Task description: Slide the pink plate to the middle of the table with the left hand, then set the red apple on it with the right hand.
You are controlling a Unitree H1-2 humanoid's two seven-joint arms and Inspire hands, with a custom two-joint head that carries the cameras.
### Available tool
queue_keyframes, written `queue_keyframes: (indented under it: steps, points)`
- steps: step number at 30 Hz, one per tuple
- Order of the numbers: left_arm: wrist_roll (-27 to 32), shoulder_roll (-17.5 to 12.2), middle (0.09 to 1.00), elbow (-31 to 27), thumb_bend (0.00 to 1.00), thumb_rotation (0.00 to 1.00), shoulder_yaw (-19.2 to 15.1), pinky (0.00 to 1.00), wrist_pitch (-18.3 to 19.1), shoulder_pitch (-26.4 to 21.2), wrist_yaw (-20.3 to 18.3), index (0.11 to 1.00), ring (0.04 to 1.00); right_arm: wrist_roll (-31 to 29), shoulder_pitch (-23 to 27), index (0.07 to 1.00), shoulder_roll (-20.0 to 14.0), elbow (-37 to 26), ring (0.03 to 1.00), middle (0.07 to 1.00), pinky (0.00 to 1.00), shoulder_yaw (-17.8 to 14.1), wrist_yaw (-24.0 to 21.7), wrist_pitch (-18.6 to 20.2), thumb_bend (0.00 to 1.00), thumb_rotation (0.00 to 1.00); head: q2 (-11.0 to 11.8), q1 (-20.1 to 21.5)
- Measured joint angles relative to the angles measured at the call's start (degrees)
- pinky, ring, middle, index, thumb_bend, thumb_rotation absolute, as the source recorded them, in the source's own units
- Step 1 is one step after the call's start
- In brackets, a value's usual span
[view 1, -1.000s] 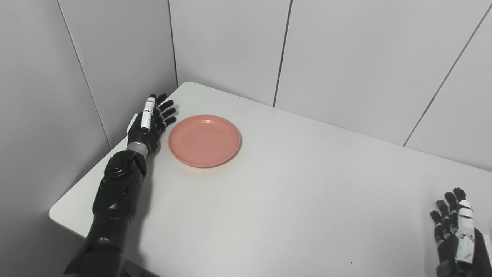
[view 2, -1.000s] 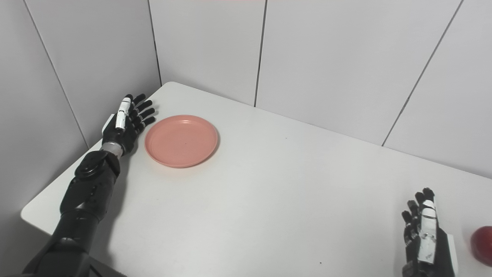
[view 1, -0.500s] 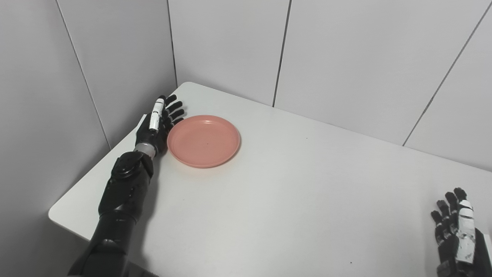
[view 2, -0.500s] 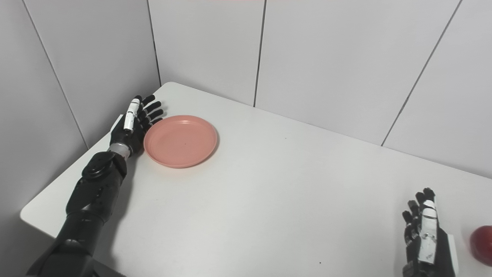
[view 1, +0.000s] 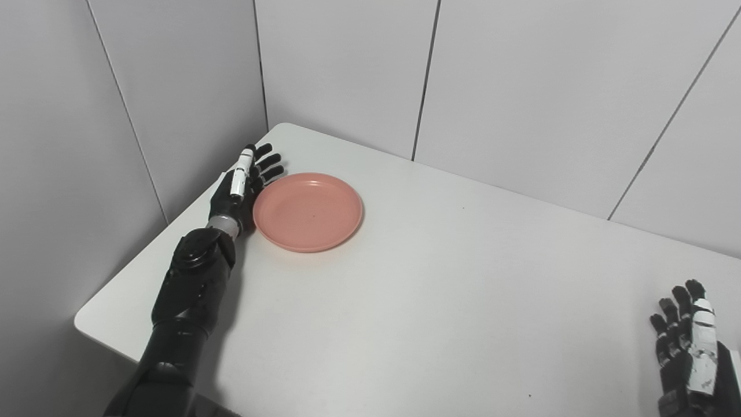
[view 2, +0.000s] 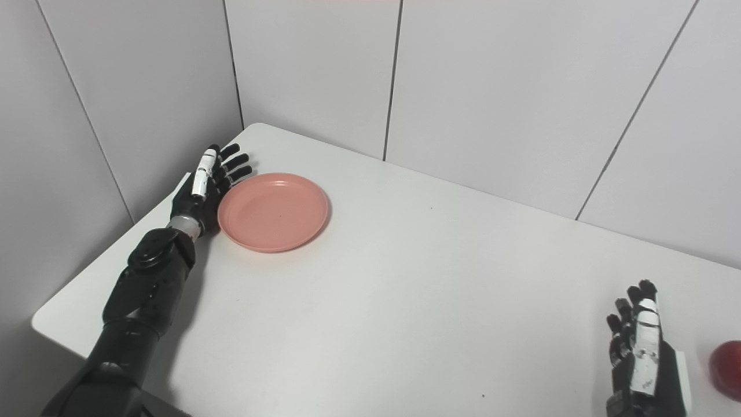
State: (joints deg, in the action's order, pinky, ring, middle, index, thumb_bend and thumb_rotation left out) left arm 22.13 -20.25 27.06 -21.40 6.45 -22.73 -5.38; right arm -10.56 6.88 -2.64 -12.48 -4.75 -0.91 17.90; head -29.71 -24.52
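A white table [view 1: 440,301] fills most of the room in front of me, pushed into a corner of pale grey wall panels [view 1: 521,87]. Its top is smooth and bare apart from the two things that matter.

The pink plate [view 1: 308,211] sits near the far left corner, well short of the middle. It is shallow with a low raised rim, looks like light, stiff plastic, and should glide easily on this slick surface; no need to lift it, just press against the rim on its left side and push. Too quick a shove and I would expect it to skate on ahead or spin off line (a light plate has little to hold it back).

The left hand [view 1: 238,188] stands edge-on to the table right at the plate's left rim, fingers straight and slightly fanned, holding nothing; whether it is truly touching the rim or a hair off I cannot tell. The right hand [view 2: 642,359] waits low at the near right, fingers also spread and empty.

The red apple [view 2: 726,362] lies just beside that hand at the right edge of the right eye view, partly cut off. Round, firm and smooth, it wants fingers wrapped around its sides, since it could roll if nudged.
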Motion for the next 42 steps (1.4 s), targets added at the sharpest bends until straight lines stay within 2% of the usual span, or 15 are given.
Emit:
queue_keyframes:
  steps: [7,11,20,34,42]
  points:
    - [-0.04,0.95,0.866,-2.04,0.29,1.0,0.88,0.85,2.07,0.11,0.87,0.843,0.86,0.05,0.0,1.0,0.02,0.0,1.0,1.0,1.0,0.01,0.05,0.0,0.09,1.0,-0.09,0.27]
    - [-0.04,1.83,0.868,-3.87,0.3,1.0,1.18,0.85,3.96,0.25,1.66,0.848,0.863,0.05,0.0,1.0,0.29,0.0,0.992,1.0,1.0,0.03,0.2,0.0,0.09,1.0,-0.18,0.35]
    - [-0.24,2.89,0.866,-5.6,0.3,1.0,2.05,0.85,5.74,0.3,2.05,0.853,0.86,0.03,0.0,1.0,0.54,-0.01,1.0,1.0,1.0,0.01,0.46,0.03,0.09,1.0,-0.26,0.44]
    - [-1.3,3.89,0.868,-6.25,0.29,1.0,3.67,0.86,5.96,0.24,2.38,0.848,0.863,0.24,0.0,1.0,0.65,0.04,0.978,0.997,1.0,0.16,0.44,0.02,0.1,1.0,-0.79,1.14]
    - [-1.67,5.76,0.858,-6.26,0.29,1.0,5.3,0.84,5.95,-0.65,2.54,0.846,0.851,0.51,-0.01,1.0,0.71,0.0,0.983,1.0,1.0,0.28,0.47,0.02,0.11,1.0,-0.97,1.32]
